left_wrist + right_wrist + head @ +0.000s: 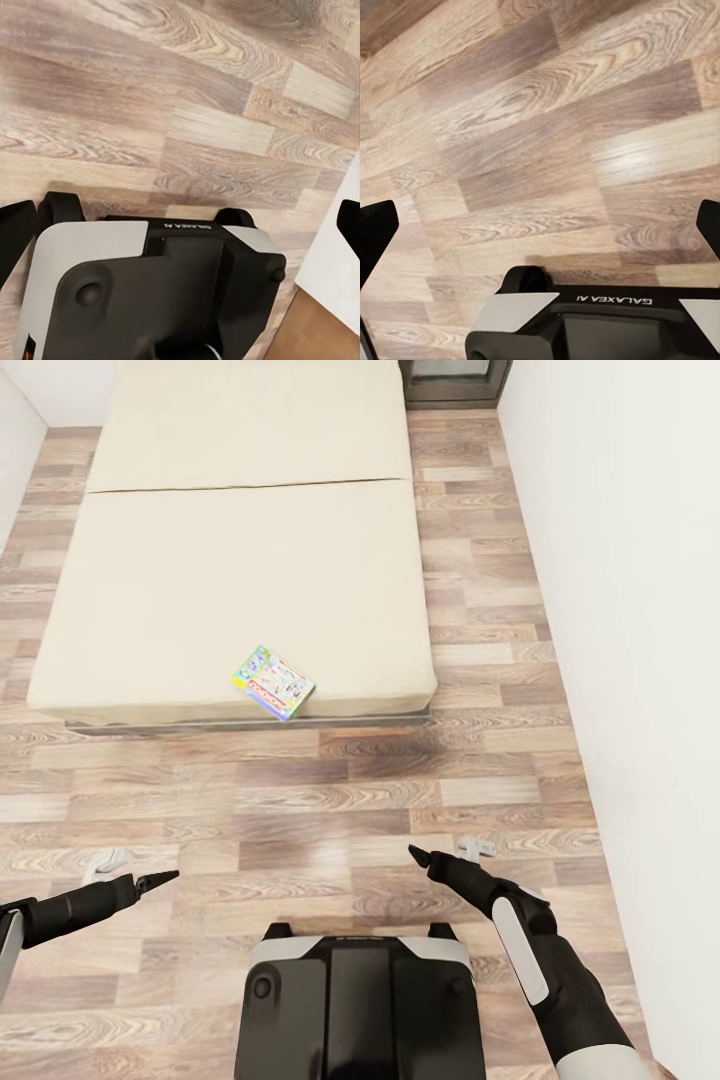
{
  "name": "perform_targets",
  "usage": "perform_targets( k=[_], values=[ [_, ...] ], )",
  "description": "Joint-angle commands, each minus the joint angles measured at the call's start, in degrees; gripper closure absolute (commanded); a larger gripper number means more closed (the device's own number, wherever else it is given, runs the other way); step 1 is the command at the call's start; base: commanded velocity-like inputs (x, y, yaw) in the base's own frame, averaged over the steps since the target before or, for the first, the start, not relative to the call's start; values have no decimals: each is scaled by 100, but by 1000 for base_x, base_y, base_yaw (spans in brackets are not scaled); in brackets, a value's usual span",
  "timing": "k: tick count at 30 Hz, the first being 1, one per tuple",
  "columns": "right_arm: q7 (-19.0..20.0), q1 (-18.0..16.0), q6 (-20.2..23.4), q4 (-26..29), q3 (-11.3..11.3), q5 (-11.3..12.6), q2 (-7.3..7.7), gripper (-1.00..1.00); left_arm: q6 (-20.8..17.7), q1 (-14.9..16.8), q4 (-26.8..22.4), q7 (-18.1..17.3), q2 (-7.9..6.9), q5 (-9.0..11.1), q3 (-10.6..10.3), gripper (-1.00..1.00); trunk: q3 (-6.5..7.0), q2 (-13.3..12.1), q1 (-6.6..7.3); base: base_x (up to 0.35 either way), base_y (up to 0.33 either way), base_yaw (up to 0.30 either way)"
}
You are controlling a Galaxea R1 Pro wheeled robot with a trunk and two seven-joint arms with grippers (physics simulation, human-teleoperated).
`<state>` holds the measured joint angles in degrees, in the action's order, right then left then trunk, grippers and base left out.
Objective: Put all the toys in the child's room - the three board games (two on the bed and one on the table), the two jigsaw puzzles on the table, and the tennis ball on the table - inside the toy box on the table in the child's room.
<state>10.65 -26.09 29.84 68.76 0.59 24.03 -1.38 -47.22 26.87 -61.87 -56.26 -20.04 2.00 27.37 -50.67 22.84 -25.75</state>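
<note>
The head view looks down on the bed (240, 560), whose cream mattress fills the upper middle of the picture; its far end is cut off by the top edge, and only a thin dark strip of frame shows along the near side. One board game (272, 682) lies flat on the mattress close to the near edge, turned at an angle; its cover is a busy mix of blue, yellow and green, but the print is too small to read. The wood-plank floor (330, 800) lies between the bed and the robot's base (360, 1000), whose lower part runs off the bottom of the picture. A white wall (620, 610) rises at the right, and a dark piece of furniture (455, 378) beyond the bed is mostly cropped. The left gripper (160, 879) hangs low over the floor at the left, its arm cut by the picture's edge; in the left wrist view (180, 225) its dark fingertips (15, 240) sit at opposite edges, spread wide with nothing between them but floor and the base below. The right gripper (420, 854) points forward over the floor, well apart from the bed; in the right wrist view (540, 236) its fingertips (376, 236) likewise stand far apart, holding nothing.
</note>
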Motion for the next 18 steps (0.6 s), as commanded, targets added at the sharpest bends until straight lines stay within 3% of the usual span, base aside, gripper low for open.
perform_targets(
  k=[1,18],
  values=[
    [7,-1,30,5,-7,14,-2,-100,-51,2,-1,-8,0,20,5,-100,4,8,-4,0,0,0],
    [-5,-1,23,5,111,14,-2,-100,-51,2,0,-8,3,15,1,-100,166,8,-4,0,0,0]
  ],
)
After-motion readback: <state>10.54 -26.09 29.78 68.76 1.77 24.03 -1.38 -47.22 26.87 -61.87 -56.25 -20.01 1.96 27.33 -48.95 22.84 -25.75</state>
